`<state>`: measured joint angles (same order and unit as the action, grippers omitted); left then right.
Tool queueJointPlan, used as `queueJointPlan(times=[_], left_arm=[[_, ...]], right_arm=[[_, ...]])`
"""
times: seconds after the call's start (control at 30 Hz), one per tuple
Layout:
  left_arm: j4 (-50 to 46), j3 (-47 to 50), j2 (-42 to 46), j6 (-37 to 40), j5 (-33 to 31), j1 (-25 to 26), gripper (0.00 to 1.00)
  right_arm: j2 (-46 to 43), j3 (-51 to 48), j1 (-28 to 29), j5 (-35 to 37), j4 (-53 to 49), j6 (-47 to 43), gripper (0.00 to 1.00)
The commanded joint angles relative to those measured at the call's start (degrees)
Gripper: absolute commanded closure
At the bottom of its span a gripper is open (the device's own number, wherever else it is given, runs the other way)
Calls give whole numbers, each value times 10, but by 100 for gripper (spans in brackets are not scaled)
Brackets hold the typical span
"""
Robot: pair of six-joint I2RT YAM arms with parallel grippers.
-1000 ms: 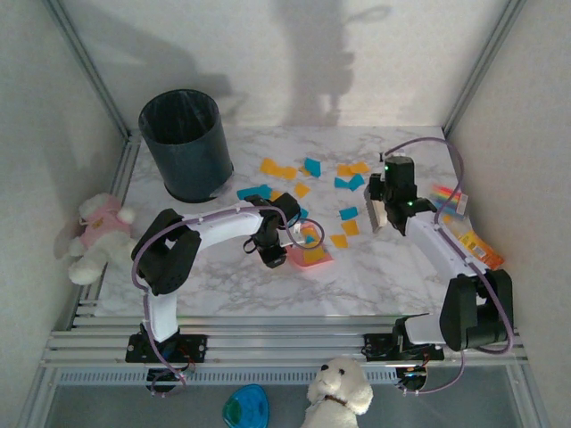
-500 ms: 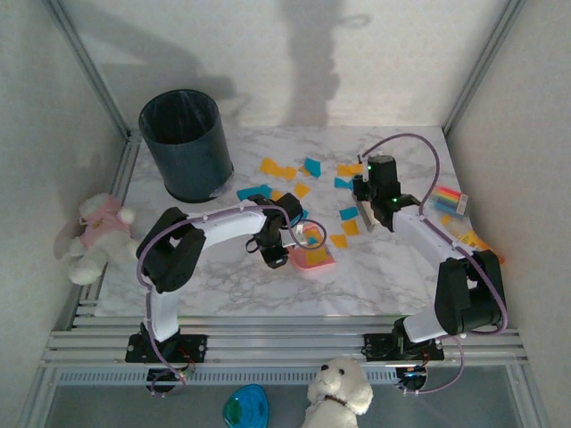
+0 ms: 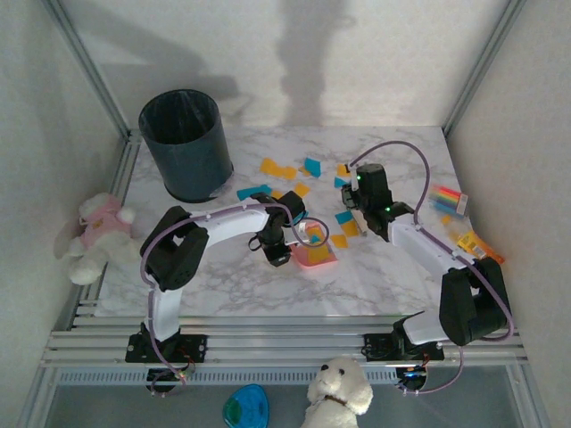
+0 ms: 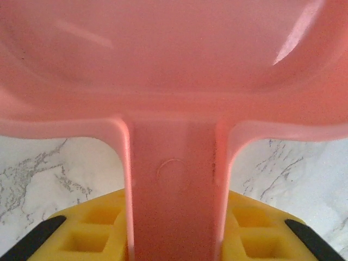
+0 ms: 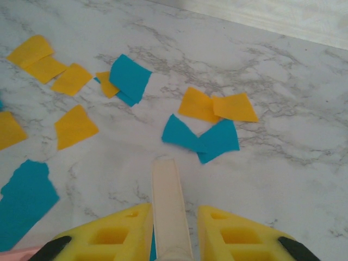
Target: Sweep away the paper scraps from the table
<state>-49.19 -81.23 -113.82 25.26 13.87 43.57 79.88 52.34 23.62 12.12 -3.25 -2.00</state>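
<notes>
Orange-yellow and teal paper scraps (image 3: 311, 166) lie across the far middle of the marble table (image 3: 393, 276). My left gripper (image 3: 279, 251) is shut on the handle of a pink dustpan (image 3: 316, 256), which rests on the table with a few scraps in it. In the left wrist view the dustpan handle (image 4: 174, 196) runs between the yellow fingers (image 4: 87, 239). My right gripper (image 3: 358, 203) is shut on a cream brush handle (image 5: 170, 206), just right of the dustpan. Two teal scraps (image 5: 202, 139) and two orange ones (image 5: 217, 106) lie just ahead of the handle's tip.
A black bin (image 3: 186, 143) stands at the table's far left. Striped packets (image 3: 447, 198) and an orange packet (image 3: 479, 247) lie at the right edge. A plush toy (image 3: 94, 236) sits off the left edge, another (image 3: 340, 390) beyond the near rail frame (image 3: 268, 343).
My right gripper has carried the brush handle leftward, closer to the dustpan and the middle scraps. The left gripper and dustpan have shifted slightly right.
</notes>
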Motion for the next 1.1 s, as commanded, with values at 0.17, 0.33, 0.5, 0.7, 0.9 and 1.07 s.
queueJointPlan(times=[0.17, 0.33, 0.5, 0.7, 0.9, 1.07], left_arm=[[-30, -22, -22, -5, -16, 5, 100], [-32, -27, -25, -6, -16, 5, 100], [-31, -26, -26, -8, -14, 5, 100], [-30, -25, -25, -8, -14, 5, 100], [-31, -27, -25, -7, -12, 5, 100], [-29, -25, -23, -6, -11, 6, 100]], right_arm=[[-37, -27, 22, -24, -32, 49, 100], [-42, -30, 26, -50, -27, 66, 100], [-40, -33, 27, -76, -24, 80, 100], [-47, -34, 28, -107, -16, 104, 100], [-48, -32, 33, -125, -14, 117, 100], [-56, -32, 34, -123, -5, 135, 100]])
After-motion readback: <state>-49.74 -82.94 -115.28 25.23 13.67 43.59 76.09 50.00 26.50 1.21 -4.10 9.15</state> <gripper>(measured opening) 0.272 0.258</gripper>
